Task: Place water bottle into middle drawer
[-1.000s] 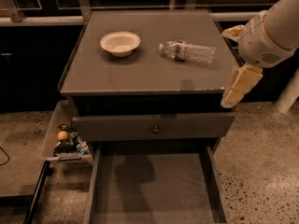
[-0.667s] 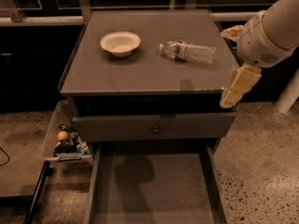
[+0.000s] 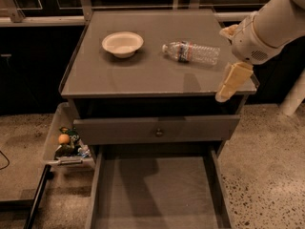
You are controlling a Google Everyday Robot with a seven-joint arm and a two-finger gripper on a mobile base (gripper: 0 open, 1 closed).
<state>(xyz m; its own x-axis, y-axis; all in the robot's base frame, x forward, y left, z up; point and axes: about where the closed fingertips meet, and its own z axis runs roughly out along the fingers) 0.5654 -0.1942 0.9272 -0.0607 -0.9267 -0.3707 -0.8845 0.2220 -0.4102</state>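
Observation:
The water bottle (image 3: 192, 52) lies on its side on the cabinet top (image 3: 143, 75), cap pointing left, right of the cream bowl (image 3: 122, 44). The middle drawer (image 3: 155, 190) is pulled out at the bottom of the view, its flat grey floor bare. My gripper (image 3: 229, 82) hangs over the cabinet top's right front corner, to the right of and nearer than the bottle, not touching it. The arm (image 3: 267, 27) comes in from the upper right.
A grey drawer front with a small round knob (image 3: 158, 132) sits above the open drawer. A clear plastic bin of toys (image 3: 66, 144) stands on the floor at the left. A white post (image 3: 293, 97) stands at the right. Speckled floor surrounds the cabinet.

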